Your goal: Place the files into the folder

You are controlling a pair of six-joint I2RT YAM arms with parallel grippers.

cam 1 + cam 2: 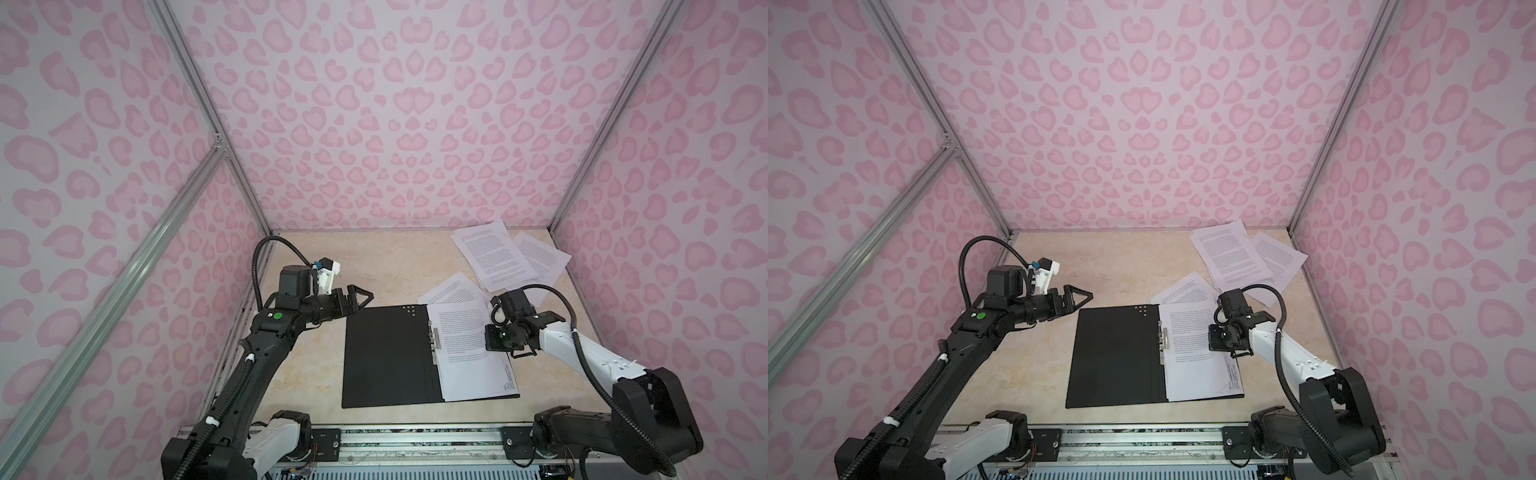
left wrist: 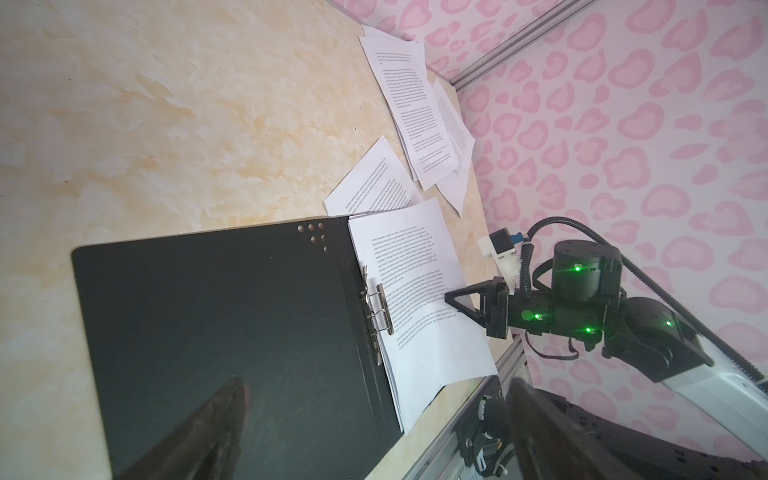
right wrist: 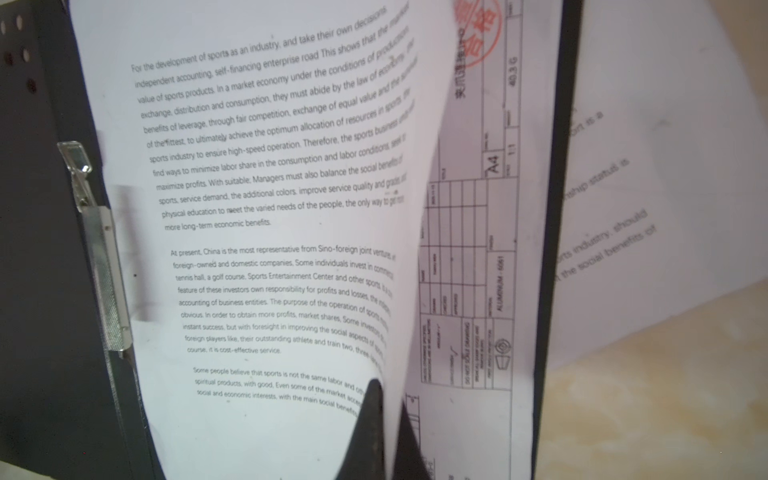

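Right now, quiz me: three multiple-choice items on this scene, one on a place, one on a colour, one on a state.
1. Where does the loose pile of sheets lie?
A. at the far right corner of the table
B. at the near left corner
C. along the near edge

2. What colour is the inside of the open folder?
A. red
B. black
C. blue

3. What state is the right hand in?
A. wide open in the air
B. out of view
C. shut on the top sheet in the folder

Answers:
1 A: both top views show the pile in the far right corner.
2 B: the bare flap lies black side up.
3 C: the right wrist view shows that sheet's edge lifted in its grip.
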